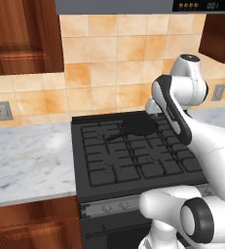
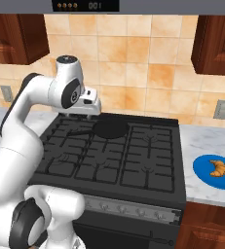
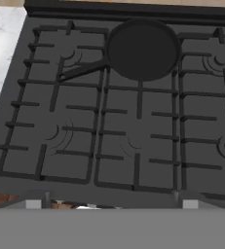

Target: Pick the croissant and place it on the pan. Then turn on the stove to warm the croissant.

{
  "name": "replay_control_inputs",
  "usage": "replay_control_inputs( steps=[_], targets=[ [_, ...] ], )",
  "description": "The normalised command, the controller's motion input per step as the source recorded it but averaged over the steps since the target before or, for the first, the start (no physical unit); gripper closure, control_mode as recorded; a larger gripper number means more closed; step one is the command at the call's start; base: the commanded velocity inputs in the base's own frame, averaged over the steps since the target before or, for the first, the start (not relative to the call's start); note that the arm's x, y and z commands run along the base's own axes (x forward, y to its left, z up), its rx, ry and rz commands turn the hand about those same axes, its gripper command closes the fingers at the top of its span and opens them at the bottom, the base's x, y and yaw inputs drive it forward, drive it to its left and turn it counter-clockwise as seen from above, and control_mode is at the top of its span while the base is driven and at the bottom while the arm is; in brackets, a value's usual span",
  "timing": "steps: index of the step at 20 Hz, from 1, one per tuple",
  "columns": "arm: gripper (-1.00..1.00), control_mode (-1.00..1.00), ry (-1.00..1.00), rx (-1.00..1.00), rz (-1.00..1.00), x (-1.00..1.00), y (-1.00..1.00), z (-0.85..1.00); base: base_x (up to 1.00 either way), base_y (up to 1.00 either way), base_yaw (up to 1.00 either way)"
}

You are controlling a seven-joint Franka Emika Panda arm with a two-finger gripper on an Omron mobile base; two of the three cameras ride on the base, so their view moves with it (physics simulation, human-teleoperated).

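Note:
The golden croissant [image 2: 217, 168] lies on a blue plate [image 2: 201, 171] on the counter right of the stove [image 2: 133, 165]. The empty black pan [image 2: 110, 129] [image 1: 139, 127] [image 3: 142, 49] rests on the back middle grate, its handle pointing left. My gripper [image 2: 90, 115] hangs above the stove's middle, in front of the pan and far from the croissant. In the hand view its tips [image 3: 33, 204] stand wide apart at the bottom edge, open with nothing between them. Small knobs [image 2: 128, 209] line the grey front strip.
Marble counter [image 1: 26, 155] runs left of the stove, and another stretch [image 2: 201, 141] lies to its right. Wooden cabinets [image 1: 21, 34] hang above, with a hood [image 2: 133, 5] over the range. My own arm [image 1: 182, 121] hides the stove's right side in the left base view.

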Motion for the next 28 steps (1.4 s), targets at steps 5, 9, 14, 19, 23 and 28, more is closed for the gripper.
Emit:
replay_control_inputs(
  steps=[5, 9, 14, 19, 23, 28],
  targets=[
    [-1.00, -1.00, 0.00, 0.00, 0.00, 0.00, -0.36, -0.22, 0.00, 0.00, 0.00],
    [-1.00, -1.00, 0.00, -0.02, 0.00, 0.00, -0.32, -0.24, 0.00, 0.00, 0.00],
    [-1.00, -1.00, 0.00, -0.05, 0.00, 0.00, -0.28, -0.26, 0.00, 0.00, 0.00],
    [-1.00, -1.00, 0.00, -0.05, 0.00, 0.00, -0.26, -0.31, 0.00, 0.00, 0.00],
    [-1.00, -1.00, 0.02, -0.08, 0.00, 0.03, -0.13, -0.32, 0.00, 0.00, 0.00],
    [-1.00, -1.00, 0.01, -0.04, 0.00, 0.01, -0.26, -0.28, 0.00, 0.00, 0.00]
  ],
)
